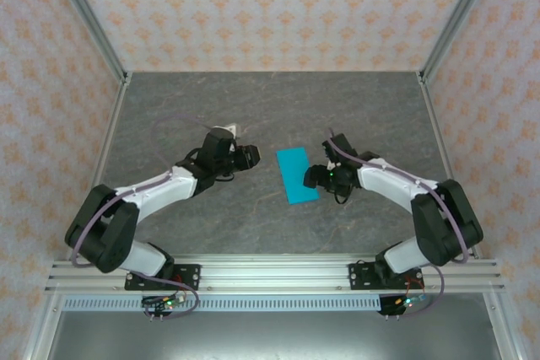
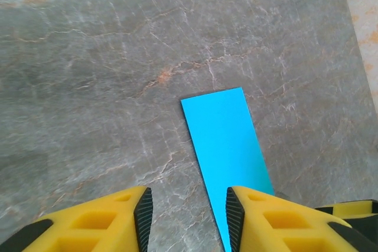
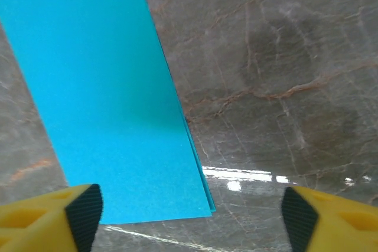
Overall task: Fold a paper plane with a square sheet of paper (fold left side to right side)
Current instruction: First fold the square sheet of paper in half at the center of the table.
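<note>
Two pincers flank the square sheet of paper [image 1: 297,174], which lies flat on the grey table [image 1: 211,107] as a narrow rectangle, so I judge the left-to-right fold done. In the top view the sheet's long axis runs from far to near, its near end swung a little toward the right arm.

Right of the sheet, the right gripper [image 1: 314,177] sits just at its long edge, close to the near corner. In its wrist view the sheet [image 3: 100,87] reaches down to one finger, doubled layers show along the edge at that corner, and the right gripper [image 3: 189,210] is spread wide with nothing pinched.

Left of the sheet, the left gripper [image 1: 251,156] stands apart from it and points toward it. Its wrist view has the sheet [image 2: 224,140] stretching away lengthwise, and the left gripper [image 2: 189,205] is parted and empty.

The right arm is nearer, so I'd expect it to reach the paper first.
</note>
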You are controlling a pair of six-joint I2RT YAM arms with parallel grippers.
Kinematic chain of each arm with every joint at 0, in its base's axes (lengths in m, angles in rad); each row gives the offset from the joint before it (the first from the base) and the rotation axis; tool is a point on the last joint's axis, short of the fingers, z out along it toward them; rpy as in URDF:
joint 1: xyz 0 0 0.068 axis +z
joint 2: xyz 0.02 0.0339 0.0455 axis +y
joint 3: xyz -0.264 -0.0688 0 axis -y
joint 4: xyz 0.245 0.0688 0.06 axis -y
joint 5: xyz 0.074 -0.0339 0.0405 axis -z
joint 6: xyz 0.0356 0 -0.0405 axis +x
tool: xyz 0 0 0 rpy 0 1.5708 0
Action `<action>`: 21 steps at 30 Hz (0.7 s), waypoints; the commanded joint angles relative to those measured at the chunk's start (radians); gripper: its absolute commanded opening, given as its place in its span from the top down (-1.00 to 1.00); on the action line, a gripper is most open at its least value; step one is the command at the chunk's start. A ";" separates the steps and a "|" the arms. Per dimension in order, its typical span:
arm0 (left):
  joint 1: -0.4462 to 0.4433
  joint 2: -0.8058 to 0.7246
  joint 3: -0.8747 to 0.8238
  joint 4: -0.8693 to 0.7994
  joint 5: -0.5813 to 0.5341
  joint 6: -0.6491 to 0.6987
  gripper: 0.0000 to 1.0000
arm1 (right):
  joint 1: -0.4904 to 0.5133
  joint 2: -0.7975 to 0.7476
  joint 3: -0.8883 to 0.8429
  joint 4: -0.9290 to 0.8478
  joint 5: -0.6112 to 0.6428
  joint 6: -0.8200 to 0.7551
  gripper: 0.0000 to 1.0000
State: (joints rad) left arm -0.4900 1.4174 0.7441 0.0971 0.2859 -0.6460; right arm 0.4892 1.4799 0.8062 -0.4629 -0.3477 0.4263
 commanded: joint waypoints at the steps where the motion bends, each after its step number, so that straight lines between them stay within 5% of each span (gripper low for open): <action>1: 0.002 -0.056 -0.025 -0.073 -0.083 0.028 0.14 | 0.045 0.047 0.050 -0.046 0.081 0.011 -0.75; 21: 0.002 -0.092 -0.023 -0.119 -0.107 0.059 0.11 | 0.147 0.157 0.109 -0.029 0.027 0.086 -0.81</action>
State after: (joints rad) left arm -0.4900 1.3525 0.7242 0.0078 0.2218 -0.6170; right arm 0.6037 1.6135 0.8997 -0.4820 -0.3042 0.4854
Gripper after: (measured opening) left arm 0.442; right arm 0.903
